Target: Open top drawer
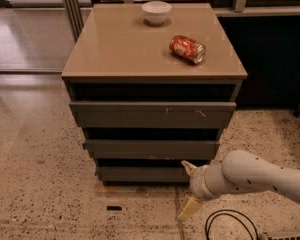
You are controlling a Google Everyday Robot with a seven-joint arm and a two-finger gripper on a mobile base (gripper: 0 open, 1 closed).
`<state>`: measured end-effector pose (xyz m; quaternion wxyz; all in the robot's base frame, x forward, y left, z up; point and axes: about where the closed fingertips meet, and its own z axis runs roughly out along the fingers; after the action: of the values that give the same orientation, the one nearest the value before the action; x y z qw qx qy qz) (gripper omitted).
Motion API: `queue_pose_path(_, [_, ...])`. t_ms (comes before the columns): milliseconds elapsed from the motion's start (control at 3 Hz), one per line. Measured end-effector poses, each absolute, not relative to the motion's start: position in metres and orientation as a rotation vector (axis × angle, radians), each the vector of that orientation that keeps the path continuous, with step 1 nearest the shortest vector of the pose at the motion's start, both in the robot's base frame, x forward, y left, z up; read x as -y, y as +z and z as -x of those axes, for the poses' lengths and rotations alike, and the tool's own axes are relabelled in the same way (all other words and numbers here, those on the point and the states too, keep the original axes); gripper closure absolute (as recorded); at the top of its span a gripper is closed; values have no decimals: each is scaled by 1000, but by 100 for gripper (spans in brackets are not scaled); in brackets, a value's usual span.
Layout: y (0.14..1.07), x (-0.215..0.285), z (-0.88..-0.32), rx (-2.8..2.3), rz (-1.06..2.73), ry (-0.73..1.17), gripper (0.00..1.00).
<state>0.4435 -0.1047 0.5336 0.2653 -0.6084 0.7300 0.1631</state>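
While the top drawer (152,115) sits pushed in just under the tabletop (115,49), its inside hidden, the hand (183,190) hangs low beside the bottom drawer (140,174), fingers spread wide, holding nothing. A white bowl (156,11), contents unseen, and a tipped red soda can (187,49) rest on top.

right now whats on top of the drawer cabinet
A white bowl near the back edge and a red can lying on its side. The bowl's rim hides what is inside it. The gripper hangs open, low by the bottom drawer.
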Motion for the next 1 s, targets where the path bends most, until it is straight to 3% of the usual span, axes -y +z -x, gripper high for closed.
queue_pose_path(1000, [519,103,-471,-1953,1535,448,0])
